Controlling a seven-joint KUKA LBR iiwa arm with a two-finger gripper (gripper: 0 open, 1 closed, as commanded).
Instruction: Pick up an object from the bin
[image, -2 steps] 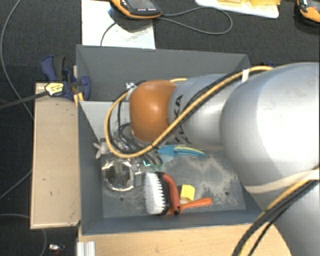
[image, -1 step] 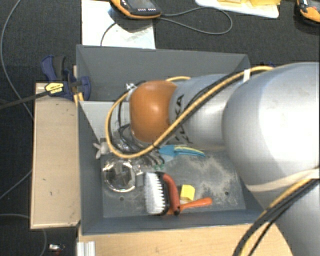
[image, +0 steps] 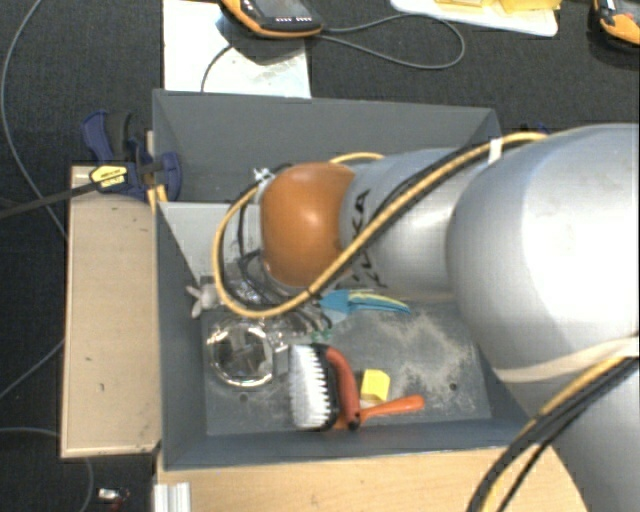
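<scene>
My gripper (image: 247, 278) shows as dark metal under the arm's orange cover, at the bin's left side. Just below it on the bin floor lies a clear round cup or jar (image: 240, 356), seen from above. To the right of that jar lies a scrubbing brush with white bristles (image: 311, 386) and an orange handle that runs off to the right. A small yellow block (image: 374, 384) sits beside the handle. A blue and yellow thing (image: 362, 301) pokes out from under the arm.
A small pale, spiky piece (image: 203, 296) lies by the left wall next to the gripper. The arm covers the bin's right and back parts. A yellow cable loops round the wrist. Bare dusty floor shows at the front right.
</scene>
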